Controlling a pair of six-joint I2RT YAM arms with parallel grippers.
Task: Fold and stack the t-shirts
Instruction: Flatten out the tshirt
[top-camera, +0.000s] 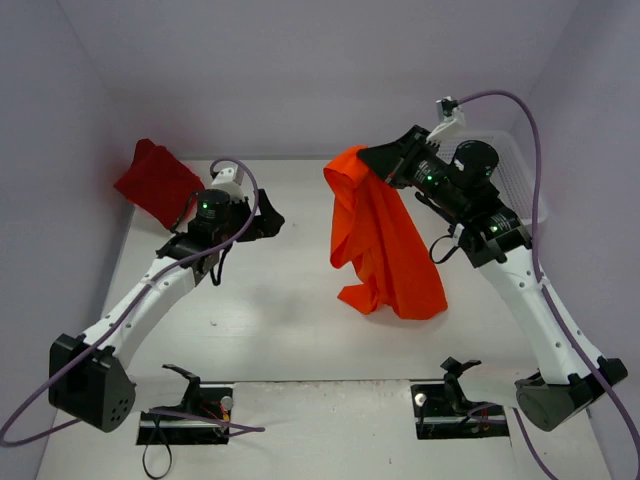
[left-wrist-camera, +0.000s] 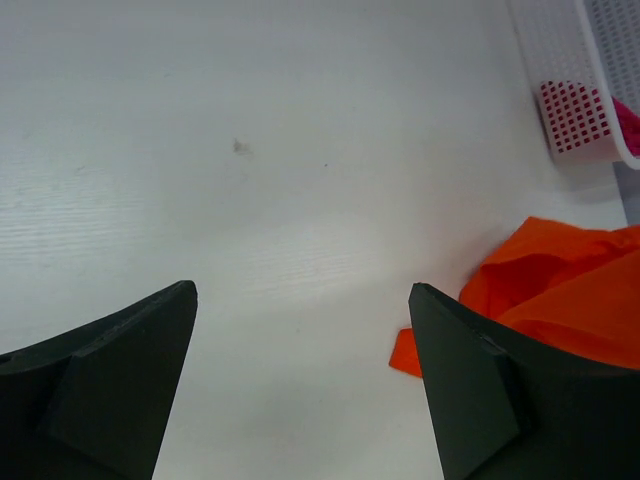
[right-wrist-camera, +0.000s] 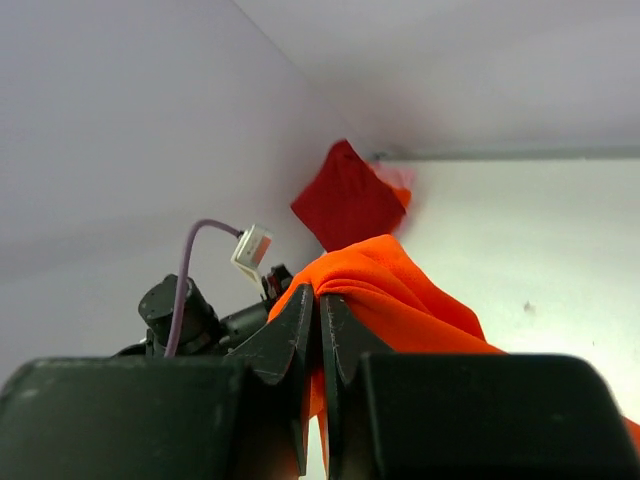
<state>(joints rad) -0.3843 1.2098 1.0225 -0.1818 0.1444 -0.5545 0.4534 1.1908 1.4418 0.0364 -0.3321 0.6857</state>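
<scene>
My right gripper (top-camera: 362, 158) is shut on the top edge of the bright orange t-shirt (top-camera: 385, 240) and holds it up so it hangs down to the table; in the right wrist view the cloth (right-wrist-camera: 400, 290) is pinched at my gripper (right-wrist-camera: 320, 296). The dark red t-shirt (top-camera: 157, 183) lies folded at the far left corner, also seen in the right wrist view (right-wrist-camera: 347, 196). My left gripper (top-camera: 270, 222) is open and empty over bare table, with the orange shirt's lower edge (left-wrist-camera: 560, 290) just to its right. The crimson-pink t-shirt (left-wrist-camera: 627, 118) shows only as a sliver inside the basket.
A white plastic mesh basket (top-camera: 515, 175) stands at the far right behind my right arm; its corner shows in the left wrist view (left-wrist-camera: 575, 90). Walls close in the table on the left, back and right.
</scene>
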